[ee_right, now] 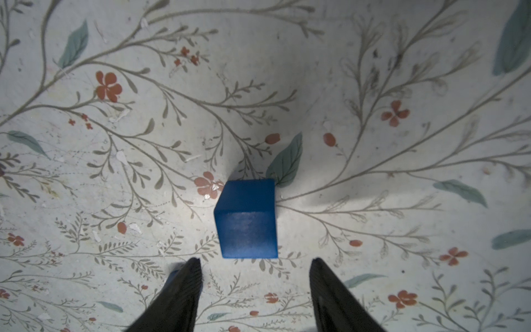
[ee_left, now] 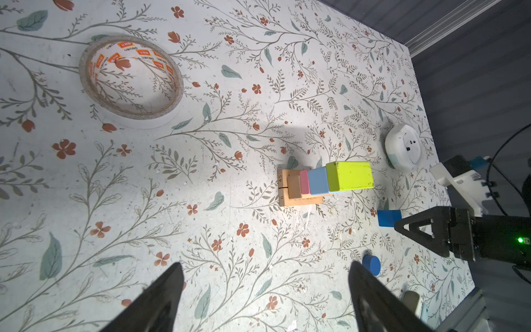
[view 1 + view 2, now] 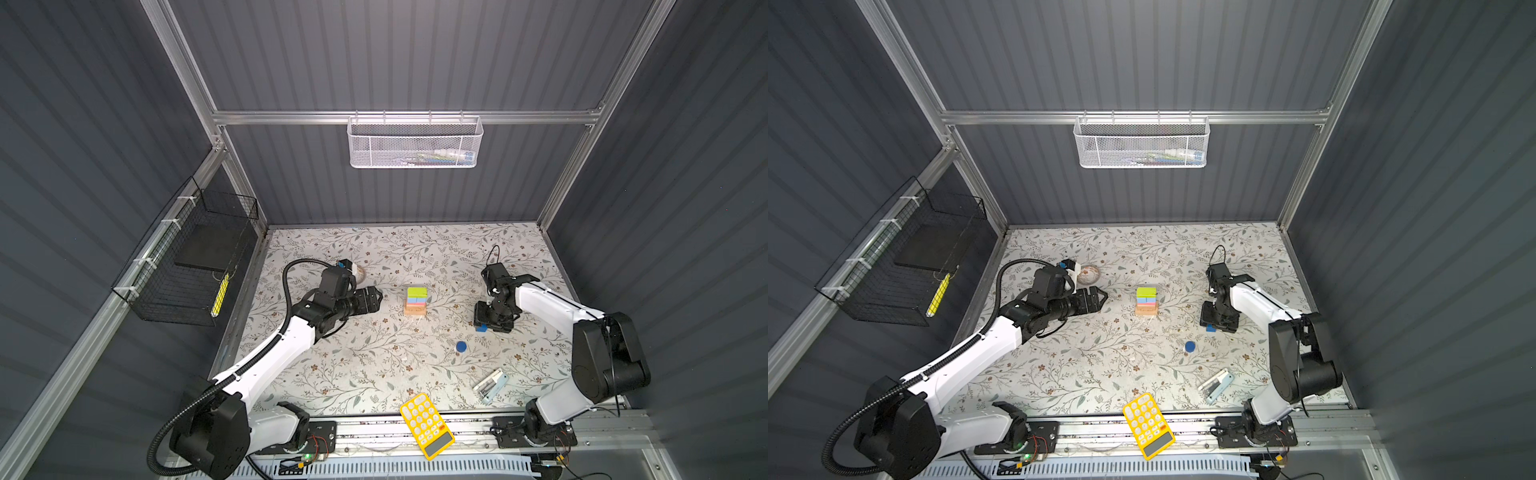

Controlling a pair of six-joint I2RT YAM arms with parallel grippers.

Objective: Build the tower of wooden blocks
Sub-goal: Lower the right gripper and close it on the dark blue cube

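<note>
Tower (image 3: 416,300) stands upright at centre of frame in both top views: tan bars (image 2: 284,198) at the base, then pink bar (image 2: 304,181), light-blue cubes (image 2: 317,180), lime-green bar (image 2: 350,175) on top. Dark-blue cube (image 1: 246,218) sits on the table (image 3: 353,365), right of the tower and well apart from it. Right gripper (image 1: 255,263) points down at that cube. Its jaws are partly apart, with a gap a bit wider than the cube. The cube is just ahead of the tips, not between them, so nothing is held. Dark-blue cylinder (image 3: 461,346) lies alone lower right of the tower, near the cube. Left gripper (image 3: 379,297) hangs left of the tower, aimed at it, jaws wide and empty. Yellow calculator (image 3: 427,424) is at bottom centre, partly over the front rail. Pale-blue stapler (image 3: 490,385) is lower right. Tape roll (image 3: 1090,274) lies flat just above the left gripper.
</note>
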